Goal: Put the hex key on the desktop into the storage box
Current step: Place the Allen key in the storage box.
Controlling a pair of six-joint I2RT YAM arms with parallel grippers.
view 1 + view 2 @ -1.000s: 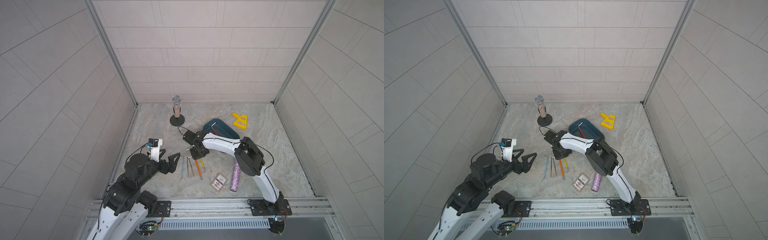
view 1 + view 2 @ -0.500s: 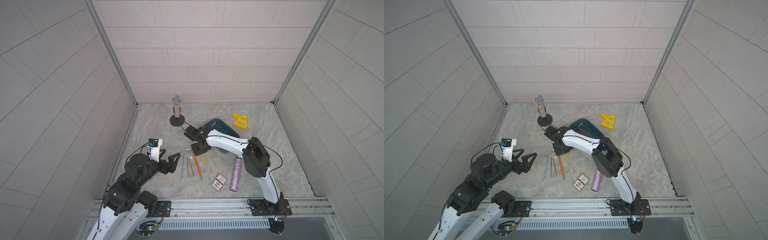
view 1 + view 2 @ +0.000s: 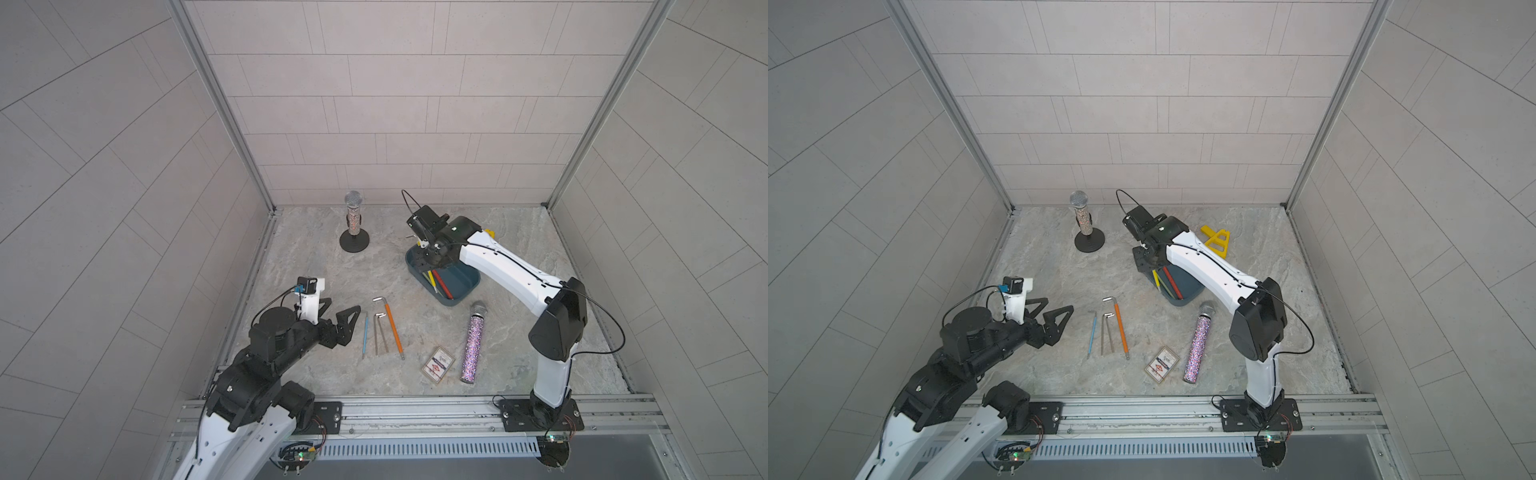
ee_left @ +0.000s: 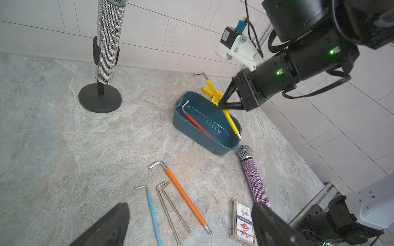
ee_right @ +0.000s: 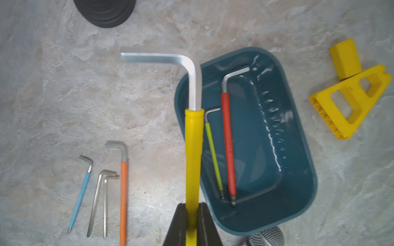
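storage box holds red hex key, green hex key

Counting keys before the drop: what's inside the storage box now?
Inside the storage box lie a red hex key and a thinner green hex key. The yellow hex key, clamped in the right gripper, hangs over the box and hides part of its floor.

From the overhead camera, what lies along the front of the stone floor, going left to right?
In a top view: blue-sleeved hex key → pair of bare steel hex keys → orange-sleeved hex key → card pack → glittery purple microphone.
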